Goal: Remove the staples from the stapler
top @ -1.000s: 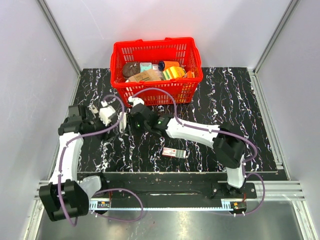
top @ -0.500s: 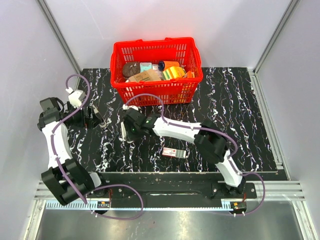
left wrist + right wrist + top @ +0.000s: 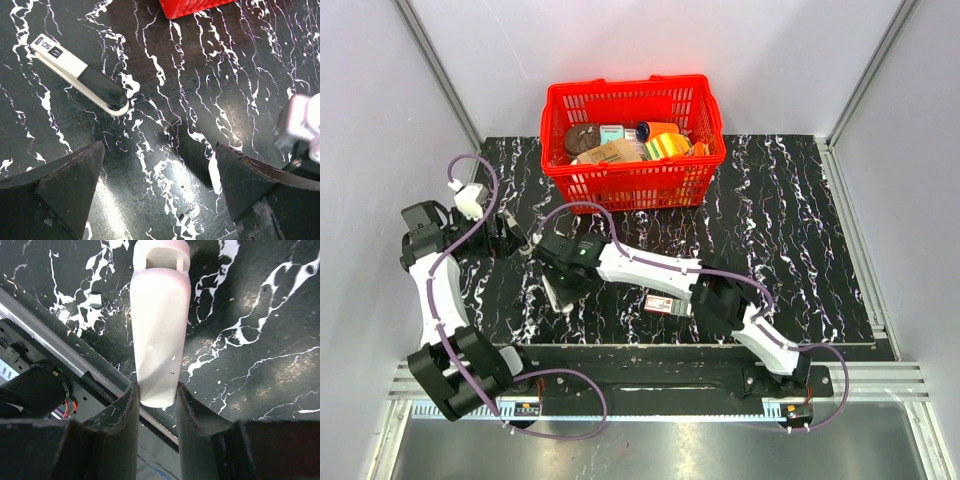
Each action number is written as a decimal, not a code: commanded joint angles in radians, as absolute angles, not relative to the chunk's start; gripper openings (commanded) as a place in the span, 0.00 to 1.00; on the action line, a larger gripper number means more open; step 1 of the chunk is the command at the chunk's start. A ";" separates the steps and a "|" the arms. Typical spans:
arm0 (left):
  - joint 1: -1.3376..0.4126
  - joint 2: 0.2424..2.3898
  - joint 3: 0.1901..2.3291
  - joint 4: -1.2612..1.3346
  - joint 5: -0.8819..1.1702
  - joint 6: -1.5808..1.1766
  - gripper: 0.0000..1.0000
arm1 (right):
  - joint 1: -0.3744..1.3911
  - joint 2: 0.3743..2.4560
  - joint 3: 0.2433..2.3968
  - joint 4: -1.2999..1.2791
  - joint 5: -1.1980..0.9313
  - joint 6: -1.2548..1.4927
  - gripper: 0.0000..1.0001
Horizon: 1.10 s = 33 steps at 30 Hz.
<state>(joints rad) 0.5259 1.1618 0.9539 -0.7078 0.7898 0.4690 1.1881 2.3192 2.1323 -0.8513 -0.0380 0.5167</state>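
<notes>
Unloading appears done: the stapler (image 3: 80,75) lies free on the table (image 3: 225,75) just beyond the left gripper (image 3: 159,147), whose fingers are spread and empty, the right gripper (image 3: 157,390) clenches a plain white piece (image 3: 160,330) between its fingers, and a small grey strip of staples lies on the table.

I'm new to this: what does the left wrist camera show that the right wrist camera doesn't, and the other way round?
Left wrist only: the stapler lying flat, a corner of the red basket, the open left gripper. Right wrist only: the right gripper shut on a white oblong piece, close up. Both: the black marbled table; a white sliver low in the left wrist view may be that same piece.
</notes>
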 commanded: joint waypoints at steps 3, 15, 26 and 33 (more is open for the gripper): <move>0.557 1.143 0.931 -0.575 0.753 0.353 0.98 | 1.200 2.430 2.264 -0.946 -0.095 0.509 0.15; 0.597 1.189 0.917 -0.523 0.755 0.293 0.98 | 1.204 2.563 2.523 -1.012 -0.060 0.543 0.59; 0.682 1.284 0.998 -0.561 0.836 0.268 0.98 | 1.184 2.428 2.508 -0.879 0.112 0.398 0.73; 0.750 1.286 1.049 -0.653 0.882 0.293 0.98 | 1.091 2.512 2.586 -0.688 0.089 0.249 0.81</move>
